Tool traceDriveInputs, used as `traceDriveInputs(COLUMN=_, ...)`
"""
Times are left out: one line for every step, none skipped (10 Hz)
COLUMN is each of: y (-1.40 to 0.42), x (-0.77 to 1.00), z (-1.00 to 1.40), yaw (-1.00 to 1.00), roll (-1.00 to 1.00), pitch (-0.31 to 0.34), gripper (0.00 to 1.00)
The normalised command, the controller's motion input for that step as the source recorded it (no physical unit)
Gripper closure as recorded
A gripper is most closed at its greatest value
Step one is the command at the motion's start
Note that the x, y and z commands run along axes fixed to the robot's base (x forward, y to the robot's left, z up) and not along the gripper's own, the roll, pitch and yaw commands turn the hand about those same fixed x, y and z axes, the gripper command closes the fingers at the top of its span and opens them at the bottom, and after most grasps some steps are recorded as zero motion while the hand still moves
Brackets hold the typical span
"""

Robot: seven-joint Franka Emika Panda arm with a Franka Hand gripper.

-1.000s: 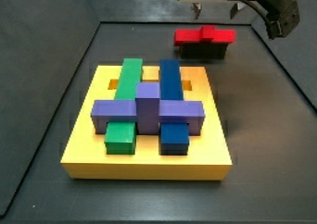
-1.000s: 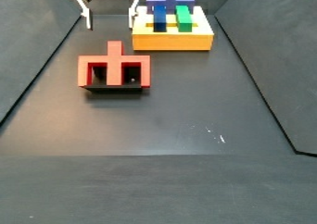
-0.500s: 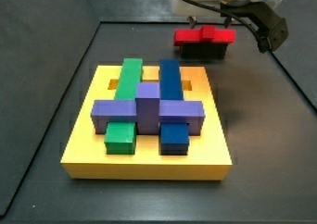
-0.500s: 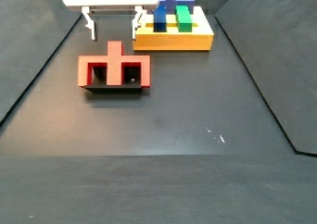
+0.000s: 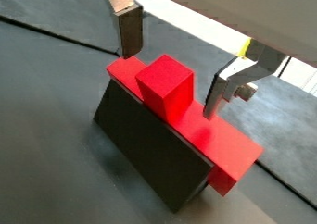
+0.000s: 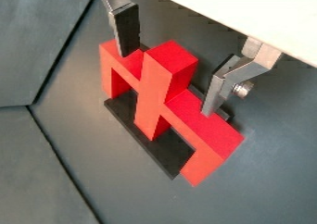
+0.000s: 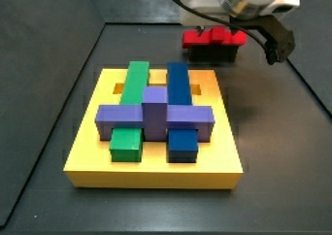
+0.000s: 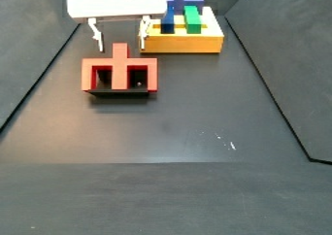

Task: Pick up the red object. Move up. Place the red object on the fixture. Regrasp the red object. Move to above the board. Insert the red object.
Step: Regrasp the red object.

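Red object (image 5: 173, 107): a bright red arch-shaped block, crossbar with three legs and a top stub, seated on the fixture (image 5: 143, 154), a dark block on the dark tabletop (image 8: 169, 122). In a side view the red object (image 8: 120, 72) sat over the fixture (image 8: 119, 91) with its stub pointing straight up; in a side view the red object (image 7: 215, 36) lay atop the fixture (image 7: 215, 53) at the far end of the tabletop (image 7: 279, 132).

Claw (image 5: 173, 59): open wide, holding nothing. Its two silver fingers (image 5: 128, 29) stood on either side of the stub in both wrist views, apart from the red plastic as far as could be seen; claw (image 6: 177, 56) likewise, one finger (image 6: 232, 80) beside the stub. In a side view the claw (image 8: 116, 30) hung just above and behind the red object, between it and the board. In a side view the claw (image 7: 247, 35) was over the red object.

Board (image 7: 91, 151): thick yellow square slab, near end of the tabletop, well apart from the fixture, bearing green (image 7: 126, 140), blue (image 7: 183, 142) and purple (image 7: 155, 113) blocks. Board (image 8: 182, 43) also showed in a side view.
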Motion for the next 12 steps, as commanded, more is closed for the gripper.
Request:
traceDriveInputs(y=0.00, x=0.20, z=-0.19, yaw=0.12, roll=0.53, pitch=0.309, gripper=0.00)
traceDriveInputs(y=0.00, x=0.14, z=-0.20, yaw=0.09, roll=0.35, pitch=0.140, gripper=0.00)
traceDriveInputs(y=0.00, x=0.08, z=-0.08, yaw=0.09, roll=0.17, pitch=0.040, gripper=0.00)
traceDriveInputs(y=0.05, x=0.00, z=-0.03, yaw=0.07, roll=0.07, pitch=0.000, gripper=0.00)
traceDriveInputs(y=0.09, x=-0.06, z=-0.03, yaw=0.00, roll=0.13, pitch=0.000, gripper=0.00)
traceDriveInputs(y=0.06, x=-0.15, z=-0.07, yaw=0.00, roll=0.22, pitch=0.009, gripper=0.00)
traceDriveInputs(y=0.01, x=-0.14, z=-0.07, yaw=0.00, roll=0.20, pitch=0.000, gripper=0.00)
traceDriveInputs(y=0.00, x=-0.06, z=0.00, yaw=0.00, roll=0.12, pitch=0.000, gripper=0.00)
traceDriveInputs(y=0.00, x=-0.05, z=0.00, yaw=0.00, roll=0.10, pitch=0.000, gripper=0.00)
traceDriveInputs(y=0.00, x=0.00, z=0.00, yaw=0.00, roll=0.07, pitch=0.000, gripper=0.00)
traceDriveInputs(y=0.00, x=0.05, z=0.00, yaw=-0.15, roll=0.07, pitch=0.029, gripper=0.00)
traceDriveInputs(y=0.00, x=0.03, z=0.00, yaw=-0.23, roll=0.02, pitch=0.000, gripper=0.00)
